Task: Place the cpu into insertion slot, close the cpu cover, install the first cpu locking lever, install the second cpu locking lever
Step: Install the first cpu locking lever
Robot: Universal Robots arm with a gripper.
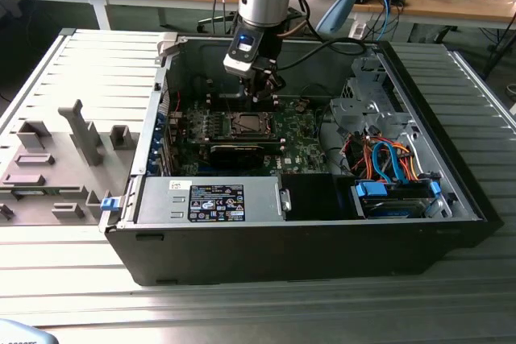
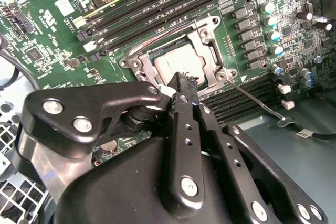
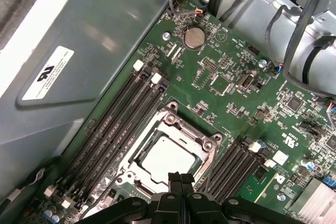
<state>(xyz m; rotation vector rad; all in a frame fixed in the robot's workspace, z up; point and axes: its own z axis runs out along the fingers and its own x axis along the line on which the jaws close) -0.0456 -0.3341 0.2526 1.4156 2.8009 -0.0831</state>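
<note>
The cpu (image 2: 176, 64) (image 3: 167, 156), a silver-grey square, sits in the insertion slot (image 1: 246, 124) on the green motherboard. The silver cpu cover (image 2: 207, 35) (image 3: 176, 121) lies flat around it, and the chip shows through its cut-out. One thin wire locking lever (image 2: 257, 100) sticks out sideways from a socket corner, its hooked end free above the board. Another wire lever (image 2: 157, 40) runs along the cover's edge. My gripper (image 2: 184, 78) (image 3: 180, 178) (image 1: 262, 93) hangs just above the socket's edge, its black fingers pressed together with nothing between them.
Long black memory slots (image 3: 123, 116) run beside the socket, with capacitors (image 2: 270, 22) on the other side. The open computer case (image 1: 145, 199) walls in the board. A drive cage with blue and orange cables (image 1: 387, 163) fills the exterior view's right. Grey fixtures (image 1: 81, 130) stand outside the case.
</note>
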